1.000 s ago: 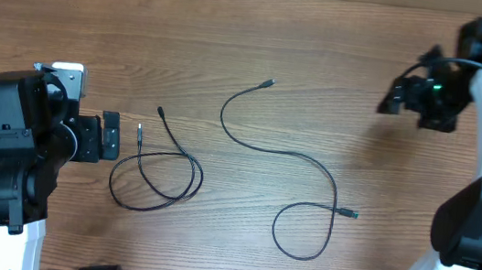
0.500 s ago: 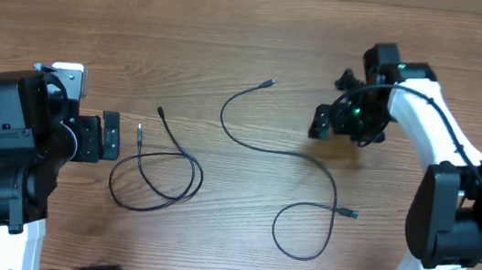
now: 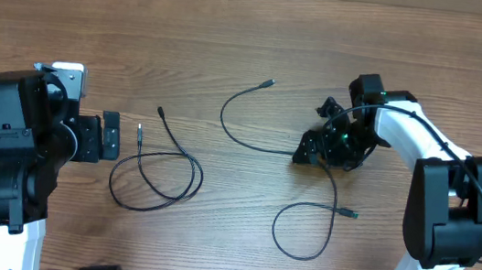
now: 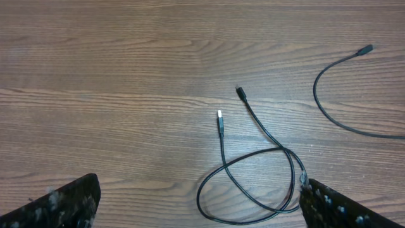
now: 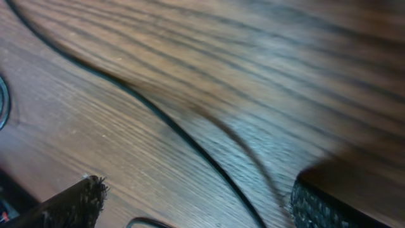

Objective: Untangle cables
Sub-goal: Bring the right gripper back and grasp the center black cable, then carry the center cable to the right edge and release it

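Between spread right jaws, long cable (image 5: 166, 125)

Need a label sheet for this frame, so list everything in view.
table: one, brown wood, under everything
short cable: one, black, looped on the left, apart from the other cable
long cable: one, black, winding across the middle, passing under the right gripper to a loop near the front edge
left gripper: one, black, open, beside the short cable
right gripper: one, black, open, low over the table with its fingers either side of the long cable
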